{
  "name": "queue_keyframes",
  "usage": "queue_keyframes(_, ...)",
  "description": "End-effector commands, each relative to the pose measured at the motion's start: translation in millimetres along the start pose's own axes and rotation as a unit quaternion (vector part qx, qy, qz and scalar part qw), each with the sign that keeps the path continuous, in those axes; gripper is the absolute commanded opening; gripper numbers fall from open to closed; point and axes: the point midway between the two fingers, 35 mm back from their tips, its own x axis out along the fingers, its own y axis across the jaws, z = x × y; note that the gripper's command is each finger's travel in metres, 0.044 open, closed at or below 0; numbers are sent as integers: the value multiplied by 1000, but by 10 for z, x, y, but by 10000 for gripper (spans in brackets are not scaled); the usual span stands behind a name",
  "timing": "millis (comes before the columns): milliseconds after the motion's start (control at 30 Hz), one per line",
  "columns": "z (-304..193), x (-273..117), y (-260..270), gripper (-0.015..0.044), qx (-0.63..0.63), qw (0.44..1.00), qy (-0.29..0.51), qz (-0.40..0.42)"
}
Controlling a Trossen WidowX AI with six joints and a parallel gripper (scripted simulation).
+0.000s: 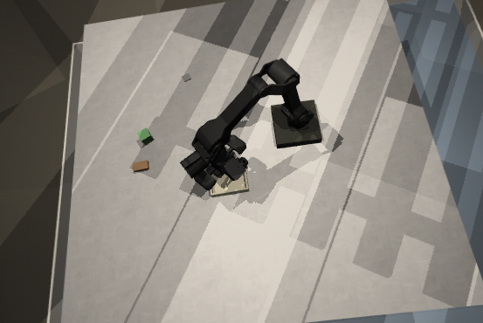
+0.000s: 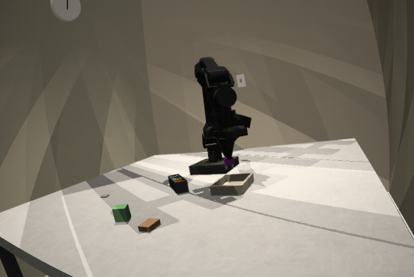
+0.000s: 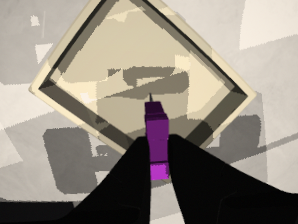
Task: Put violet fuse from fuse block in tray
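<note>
My two black fingers (image 2: 228, 150), tapering to narrow tips, are clenched on the violet fuse (image 2: 228, 162) (image 3: 157, 132), one on each side of its body. The fuse is a slim, smooth, straight-edged block, deep purple along most of its length, with a brighter magenta face at one end and a thin dark prong at the other. I hold it in the air, clear of the block and not yet let go. The tray (image 1: 230, 192) (image 2: 226, 190) (image 3: 40, 75) lies below my fingers: a shallow, four-sided, open box with straight walls, a flat pale rim and a matte cream floor crossed by hard-edged shadows. In my wrist view its near corner runs in behind my fingertips. Off to one side of my fingers, and lower, the fuse block (image 2: 179, 185) stands near the tray but apart from it, a dark oblong case with small coloured tops along its upper face. Farther out from my fingers, past the fuse block, are a green cube (image 1: 145, 136) (image 2: 121, 212) with flat faces and, near it, a low orange-brown slab (image 1: 141, 166) (image 2: 149, 224). All of these rest on a pale grey surface (image 1: 240, 262) (image 2: 269, 239) with a faintly mottled, stone-like texture.
</note>
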Motion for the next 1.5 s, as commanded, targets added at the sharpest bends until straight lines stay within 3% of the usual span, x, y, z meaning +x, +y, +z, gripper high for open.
queue_keyframes(0,27,40,-13,0,3,1000,-2,1)
queue_keyframes(867,29,402,-9,0,3,1000,-3,1)
queue_keyframes(1267,21,366,-10,315,0,1000,0,0)
queue_keyframes(1467,27,1,-11,330,3,1000,-2,1)
